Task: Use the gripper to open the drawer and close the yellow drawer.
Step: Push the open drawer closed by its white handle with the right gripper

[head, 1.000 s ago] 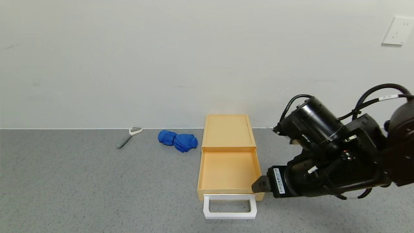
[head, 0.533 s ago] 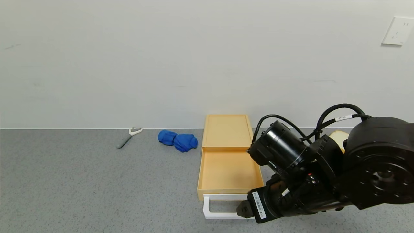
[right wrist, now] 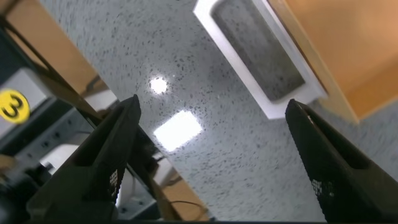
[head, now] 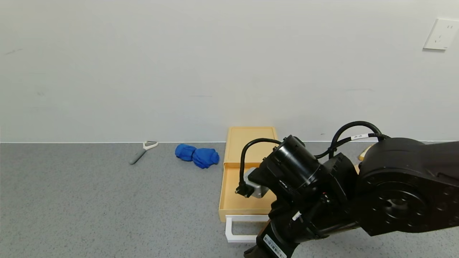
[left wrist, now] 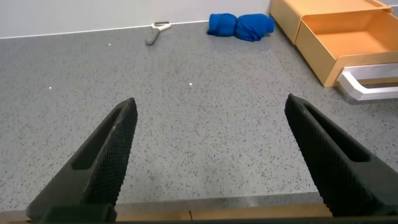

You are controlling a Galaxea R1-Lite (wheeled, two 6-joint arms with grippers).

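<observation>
The pale yellow-orange drawer point(head: 251, 143) stands against the back wall with its tray point(head: 233, 200) slid out toward me. The tray's white loop handle point(head: 235, 233) lies at its front. My right gripper point(head: 251, 253) hangs at the near edge of the head view, just in front of the handle and apart from it. The right wrist view shows this gripper point(right wrist: 211, 162) open and empty above the table, with the handle point(right wrist: 261, 62) beyond its fingertips. My left gripper point(left wrist: 211, 155) is open and empty over the table's near edge, far left of the drawer point(left wrist: 348, 37).
A blue cloth point(head: 197, 155) lies left of the drawer near the wall. A grey-handled peeler point(head: 141, 151) lies farther left. A tan toast slice point(head: 364, 153) peeks out behind my right arm. A wall socket point(head: 440, 34) is at the upper right.
My right arm has swung left and nearer, from the tray's right front corner to in front of the handle. The drawer has not moved.
</observation>
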